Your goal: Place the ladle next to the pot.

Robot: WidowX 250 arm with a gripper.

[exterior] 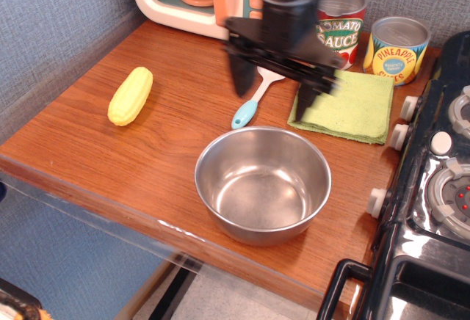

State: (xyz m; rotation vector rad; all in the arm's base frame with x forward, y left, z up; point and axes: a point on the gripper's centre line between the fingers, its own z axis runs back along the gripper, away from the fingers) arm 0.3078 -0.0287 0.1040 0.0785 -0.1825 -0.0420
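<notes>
The wide round shiny stainless-steel pot [263,185] sat near the front edge of the brown wooden table [169,136]. Above it in the view, the black, motion-blurred gripper [274,85] hung with jaws spread wide, holding nothing. The small blue-handled, white-bowled plastic ladle [250,103] lay on the table just beyond the pot's rim, partly hidden by the gripper.

Claw [273,85] hangs with jaws spread above the ladle [251,103] | ladle lies on the desk [88,144] just behind the pot [262,183] | corn cob [131,95] well left | green cloth [346,104] right
</notes>
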